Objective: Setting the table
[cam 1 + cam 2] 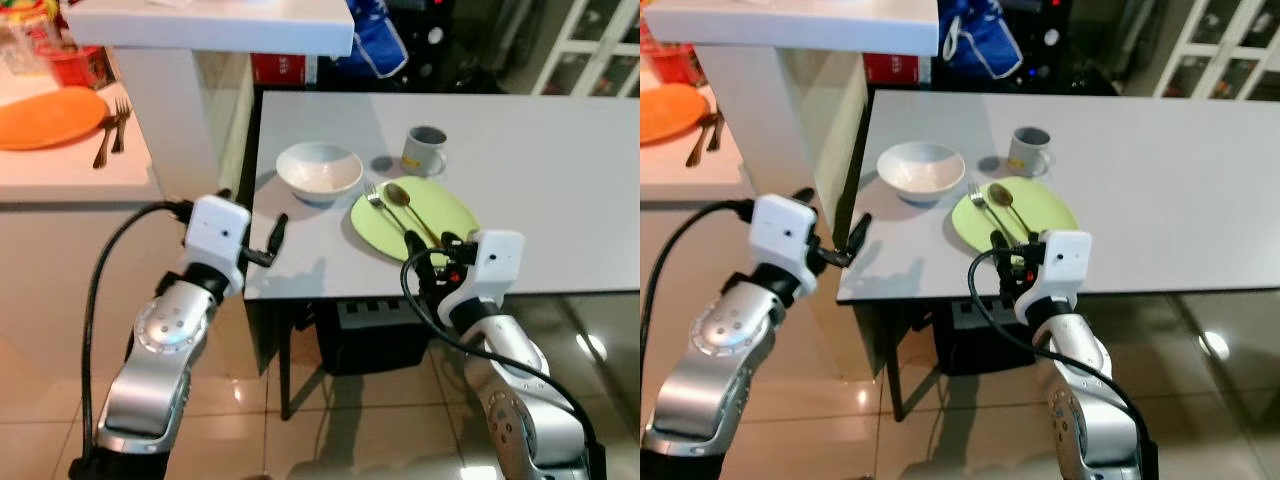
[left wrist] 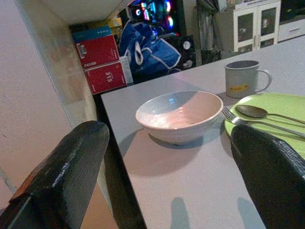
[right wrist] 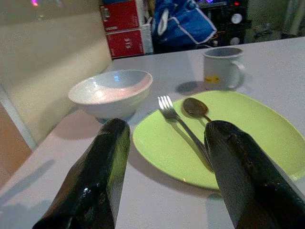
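You get even indoor light from above, soft shadows beside the white bowl [image 1: 319, 170] and mug [image 1: 424, 150] on the grey table [image 1: 560, 190], bright glare spots on the glossy floor tiles [image 1: 590, 345], wrist views sharp mid-frame, close black fingers [image 3: 97, 183] blurred, background dim.
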{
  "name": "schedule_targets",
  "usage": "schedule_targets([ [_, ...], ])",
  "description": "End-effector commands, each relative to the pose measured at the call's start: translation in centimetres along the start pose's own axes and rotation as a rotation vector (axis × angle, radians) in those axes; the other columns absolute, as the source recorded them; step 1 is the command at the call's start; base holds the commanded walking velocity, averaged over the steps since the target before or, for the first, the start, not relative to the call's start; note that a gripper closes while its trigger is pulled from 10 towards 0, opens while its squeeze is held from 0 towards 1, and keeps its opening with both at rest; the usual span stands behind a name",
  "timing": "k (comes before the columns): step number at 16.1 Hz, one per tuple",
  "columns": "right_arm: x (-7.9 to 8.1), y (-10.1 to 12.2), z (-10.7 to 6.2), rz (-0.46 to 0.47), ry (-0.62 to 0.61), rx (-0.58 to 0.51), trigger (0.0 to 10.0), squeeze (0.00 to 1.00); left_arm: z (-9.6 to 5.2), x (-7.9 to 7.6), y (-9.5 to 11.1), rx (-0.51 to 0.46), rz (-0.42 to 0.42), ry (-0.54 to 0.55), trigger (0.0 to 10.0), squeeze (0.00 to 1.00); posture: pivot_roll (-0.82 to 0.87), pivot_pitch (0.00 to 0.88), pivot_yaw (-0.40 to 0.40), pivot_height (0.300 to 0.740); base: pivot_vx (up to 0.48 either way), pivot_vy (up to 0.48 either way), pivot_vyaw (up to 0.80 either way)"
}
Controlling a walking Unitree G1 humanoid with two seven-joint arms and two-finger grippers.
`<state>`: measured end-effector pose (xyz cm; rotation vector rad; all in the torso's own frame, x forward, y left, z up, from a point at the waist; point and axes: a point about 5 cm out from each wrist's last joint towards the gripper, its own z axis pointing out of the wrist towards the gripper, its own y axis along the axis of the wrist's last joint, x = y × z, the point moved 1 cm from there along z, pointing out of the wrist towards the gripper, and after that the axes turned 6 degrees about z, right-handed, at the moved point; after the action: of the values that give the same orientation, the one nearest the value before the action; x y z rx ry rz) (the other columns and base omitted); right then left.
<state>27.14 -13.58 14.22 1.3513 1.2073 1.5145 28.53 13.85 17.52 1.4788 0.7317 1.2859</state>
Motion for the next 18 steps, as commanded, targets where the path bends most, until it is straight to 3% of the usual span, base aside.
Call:
schedule_targets([
  [1,-0.74,-0.06,-0.09,0.016,-0.023,-0.002,10.0,0.0,-0.03,-0.36,0.09,0.007,-0.008,-0.005,10.0,0.0,0.05,0.0,-0.036,0.74,0.0,0.45,0.0],
  [2,-0.68,-0.06,-0.06,0.028,-0.016,-0.003,10.0,0.0,-0.09,-0.29,0.01,0.016,-0.025,-0.004,10.0,0.0,0.05,0.0,-0.035,0.74,0.0,0.45,0.0],
  [3,-0.57,-0.02,-0.05,0.043,-0.005,-0.007,10.0,0.0,-0.13,-0.27,-0.05,0.024,-0.048,-0.009,10.0,0.15,0.05,0.0,-0.035,0.74,0.0,0.446,0.0],
  [4,-0.45,0.03,-0.04,0.067,0.006,-0.013,10.0,1.0,-0.18,-0.18,-0.06,0.034,-0.088,-0.012,10.0,1.0,0.05,0.0,-0.035,0.74,0.0,0.45,0.0],
  [15,-0.17,-0.04,0.36,0.07,0.036,-0.013,10.0,1.0,-0.32,0.4,0.08,0.041,-0.064,0.028,10.0,1.0,0.08,0.0,-0.052,0.74,0.0,0.449,0.0],
  [17,-0.36,-0.3,0.48,0.039,0.018,0.005,10.0,1.0,-0.36,0.35,-0.01,0.043,-0.056,0.027,10.0,0.18,0.07,0.0,-0.052,0.74,0.0,0.45,0.0],
  [18,-0.59,-0.45,0.49,0.029,0.0,0.015,10.0,0.61,-0.4,0.24,-0.11,0.045,-0.053,0.028,10.0,0.0,0.07,0.0,-0.053,0.74,0.0,0.45,0.0],
])
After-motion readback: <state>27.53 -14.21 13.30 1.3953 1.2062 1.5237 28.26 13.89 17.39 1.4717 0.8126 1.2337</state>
